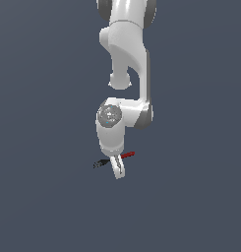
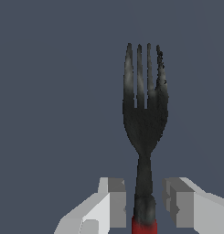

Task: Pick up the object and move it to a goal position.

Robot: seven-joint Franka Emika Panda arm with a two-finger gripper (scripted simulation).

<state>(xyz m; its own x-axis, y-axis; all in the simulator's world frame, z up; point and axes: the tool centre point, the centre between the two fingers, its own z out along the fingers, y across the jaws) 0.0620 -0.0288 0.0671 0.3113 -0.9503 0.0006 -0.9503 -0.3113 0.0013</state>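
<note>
The object is a small fork with a black tined head [image 2: 144,105] and a red handle [image 2: 144,226]. In the exterior view it shows as a thin rod [image 1: 103,163], black toward the exterior view's left and red [image 1: 128,155] toward the right. My gripper [image 2: 144,201] straddles the fork's neck where black meets red. The two white fingers [image 2: 114,201] stand on either side of it with a narrow gap on each side, so the jaws are open. In the exterior view the gripper [image 1: 118,170] points down over the fork's middle and hides that part. I cannot tell whether the fork rests on the surface.
The white arm [image 1: 124,54] hangs down from the top of the exterior view. A plain dark grey-blue surface [image 1: 43,197] lies all around. No goal marker shows.
</note>
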